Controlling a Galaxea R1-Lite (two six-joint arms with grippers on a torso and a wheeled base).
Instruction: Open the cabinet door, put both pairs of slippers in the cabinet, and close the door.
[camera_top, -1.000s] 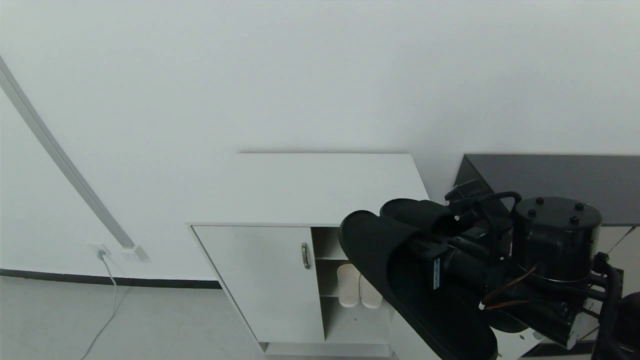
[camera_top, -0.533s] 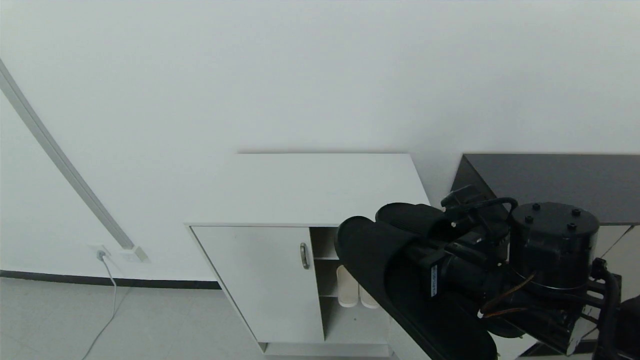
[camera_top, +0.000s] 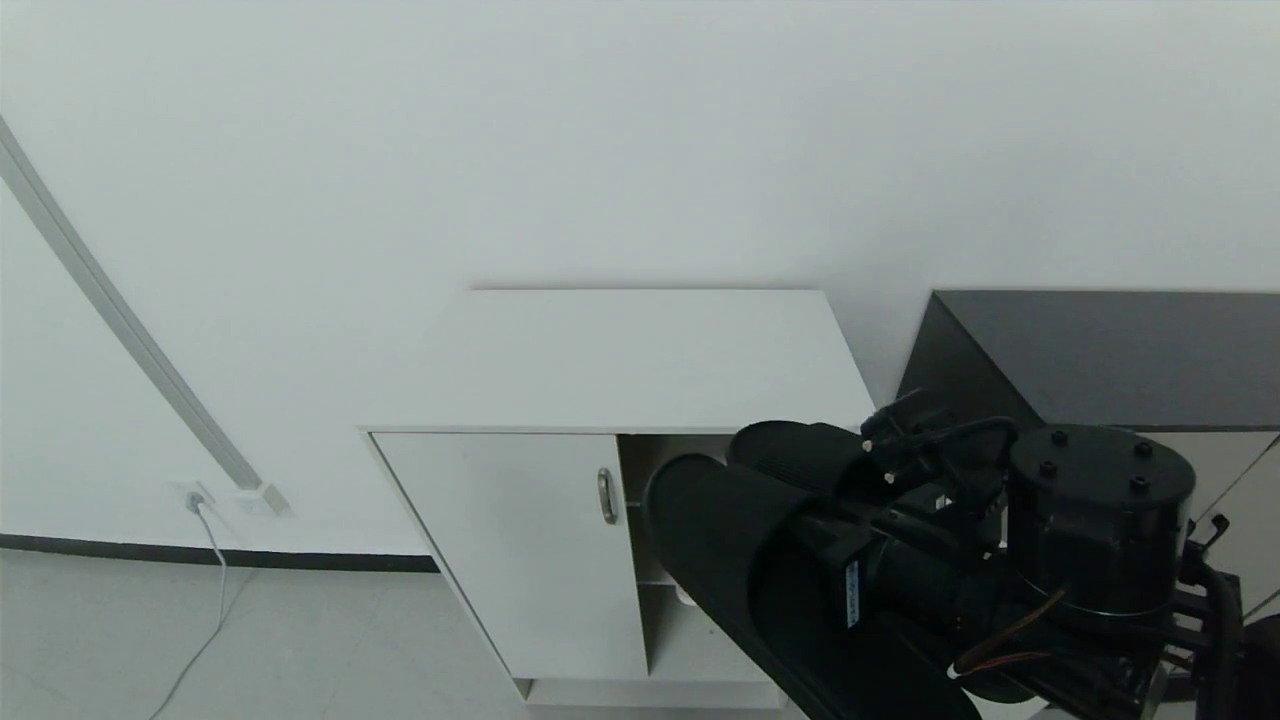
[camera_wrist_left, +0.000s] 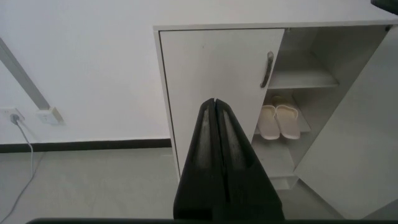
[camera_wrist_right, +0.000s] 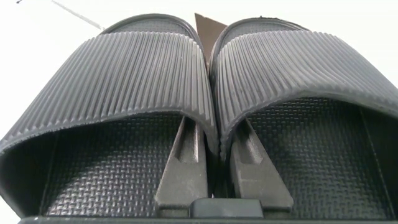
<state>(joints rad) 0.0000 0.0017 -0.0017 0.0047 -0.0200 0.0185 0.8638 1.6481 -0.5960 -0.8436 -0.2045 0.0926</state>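
**Left to right.** The left gripper (camera_wrist_left: 214, 102), fingers pressed together on nothing, pointed at the closed left door (camera_top: 510, 550) of the cabinet (camera_top: 640, 360), near its handle (camera_top: 605, 495). Right of the handle the cabinet stood open. The white slippers (camera_wrist_left: 278, 119) lay side by side on the middle shelf (camera_wrist_left: 305, 127), heels near its front edge. Farther right, the right gripper (camera_wrist_right: 214, 124) held the black slippers (camera_top: 740, 540) before the opening. Its fingers (camera_wrist_right: 183, 165) were clamped on the pair's two touching inner walls, one finger inside each slipper.

**Step in hand, as judged:** delivery of the second pair.

- The pair should enter toes first through the open half, kept level and clear of the closed door's edge.
- A shelf other than the white pair's would avoid pushing that pair backward.
- A pinch on the inner walls alone probably lets the soles sag or splay, so a slow approach suits.
- Release should come only once the soles rest on the shelf, followed by a straight withdrawal.
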